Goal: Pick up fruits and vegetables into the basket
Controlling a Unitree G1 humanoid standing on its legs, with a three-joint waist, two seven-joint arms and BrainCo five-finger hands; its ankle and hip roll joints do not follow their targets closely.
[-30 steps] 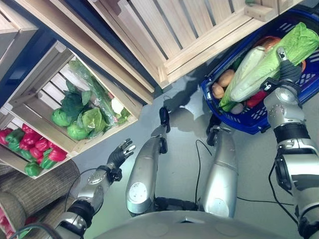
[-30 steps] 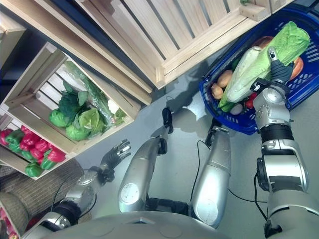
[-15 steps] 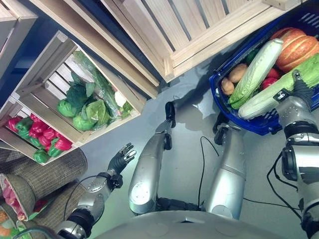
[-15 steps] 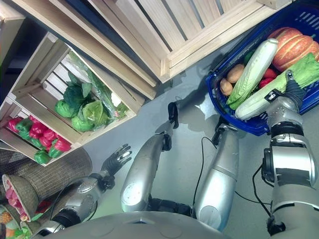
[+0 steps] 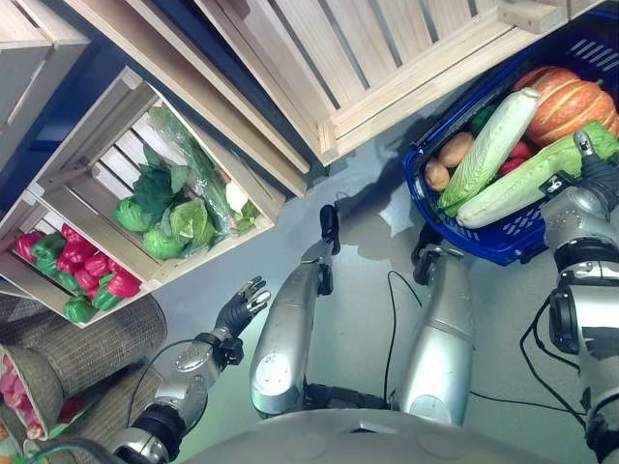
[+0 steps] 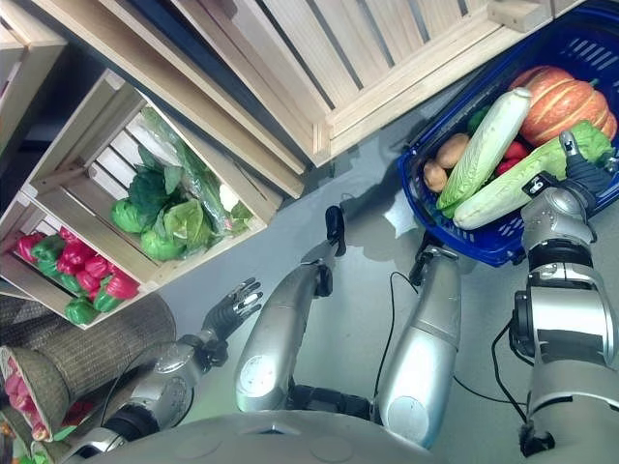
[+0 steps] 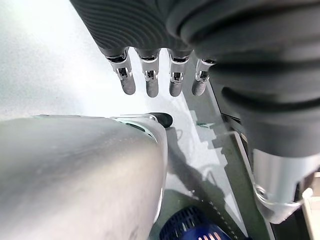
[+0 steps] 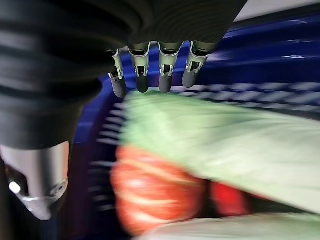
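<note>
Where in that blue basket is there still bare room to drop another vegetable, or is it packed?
The blue basket is crowded at its near end: two long cabbages, a pumpkin, potatoes and red pieces lie piled together. Bare mesh shows at the far end beyond the pumpkin. The right hand hovers open over the nearer cabbage.

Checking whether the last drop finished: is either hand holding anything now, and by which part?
Nothing is held. The right hand hangs open over the cabbage in the basket; the left hand is open and empty.
</note>
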